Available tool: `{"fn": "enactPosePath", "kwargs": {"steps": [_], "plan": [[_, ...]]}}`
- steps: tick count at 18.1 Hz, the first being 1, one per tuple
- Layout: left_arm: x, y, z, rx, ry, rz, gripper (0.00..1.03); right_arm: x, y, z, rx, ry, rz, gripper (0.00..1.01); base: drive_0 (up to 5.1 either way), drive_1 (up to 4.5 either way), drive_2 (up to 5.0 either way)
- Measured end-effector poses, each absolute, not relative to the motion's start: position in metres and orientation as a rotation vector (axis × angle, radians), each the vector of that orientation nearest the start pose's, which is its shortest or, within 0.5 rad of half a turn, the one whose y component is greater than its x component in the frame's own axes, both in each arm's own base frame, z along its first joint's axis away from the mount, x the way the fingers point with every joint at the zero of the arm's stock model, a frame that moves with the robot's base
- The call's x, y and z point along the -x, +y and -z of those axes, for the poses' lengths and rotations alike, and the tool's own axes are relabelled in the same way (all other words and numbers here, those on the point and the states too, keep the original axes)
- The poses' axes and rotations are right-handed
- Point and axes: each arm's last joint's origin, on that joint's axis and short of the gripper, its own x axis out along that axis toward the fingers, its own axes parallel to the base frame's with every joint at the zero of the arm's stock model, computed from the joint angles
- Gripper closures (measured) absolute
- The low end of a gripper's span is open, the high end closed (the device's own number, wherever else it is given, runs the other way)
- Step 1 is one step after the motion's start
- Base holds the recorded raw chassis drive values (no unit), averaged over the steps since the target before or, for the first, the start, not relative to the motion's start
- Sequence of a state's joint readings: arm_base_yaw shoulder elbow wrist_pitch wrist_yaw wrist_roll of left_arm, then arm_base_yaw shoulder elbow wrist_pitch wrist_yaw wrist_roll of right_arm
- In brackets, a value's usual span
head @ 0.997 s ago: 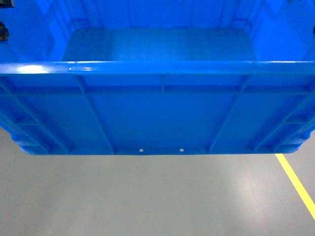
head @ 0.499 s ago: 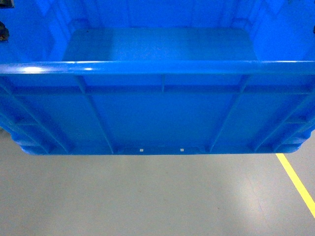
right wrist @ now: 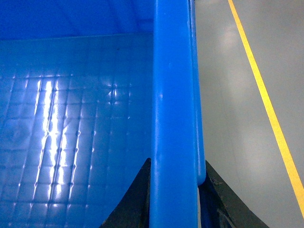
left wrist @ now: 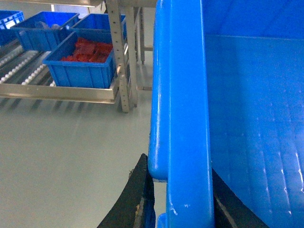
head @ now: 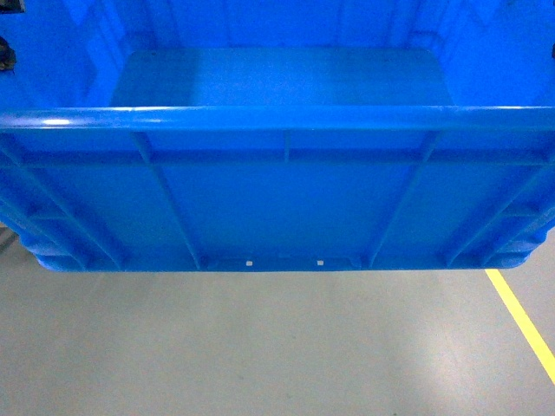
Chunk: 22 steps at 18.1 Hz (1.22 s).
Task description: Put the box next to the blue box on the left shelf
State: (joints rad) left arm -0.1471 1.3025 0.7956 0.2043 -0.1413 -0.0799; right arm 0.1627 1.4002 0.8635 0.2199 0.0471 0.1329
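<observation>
Box [head: 277, 191] hangs above the floor, its side rims clamped by the left gripper [left wrist: 178, 199] and right gripper [right wrist: 175, 190]. Lifting done; placing remains: shelf [left wrist: 61, 92] with blue bins lies at ten o'clock, well apart.

One large blue box [head: 286, 191] fills the head view, and the same box shows in both wrist views. Two grippers are visible, one per wrist camera: the left gripper [left wrist: 178, 190] with two dark fingers [left wrist: 137, 199], one on each side of the box's rim, and the right gripper [right wrist: 173, 194] likewise with two dark fingers [right wrist: 216, 202]. One roller shelf [left wrist: 28, 71] appears in the left wrist view, carrying at least four smaller blue bins: one [left wrist: 80, 71] holding red contents, one [left wrist: 40, 33] behind it to the left, one [left wrist: 102, 21] behind it, and one [left wrist: 8, 19] cut off at the far left edge. One yellow floor line [head: 520, 321] crosses the grey floor [head: 260, 347].
</observation>
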Motion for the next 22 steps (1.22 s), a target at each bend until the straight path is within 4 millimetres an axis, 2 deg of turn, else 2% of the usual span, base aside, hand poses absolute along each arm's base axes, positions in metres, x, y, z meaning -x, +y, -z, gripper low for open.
{"fn": "enactPosePath", "kwargs": {"steps": [22], "plan": [[-0.2829, -0.0378, -0.2627, 0.036, 0.300, -0.005, 0.86, -0.3043, 0.0486, -0.2596, -0.098, 0.325, -0.093, 0.80, 0.0, 4.32, -4.3]]}}
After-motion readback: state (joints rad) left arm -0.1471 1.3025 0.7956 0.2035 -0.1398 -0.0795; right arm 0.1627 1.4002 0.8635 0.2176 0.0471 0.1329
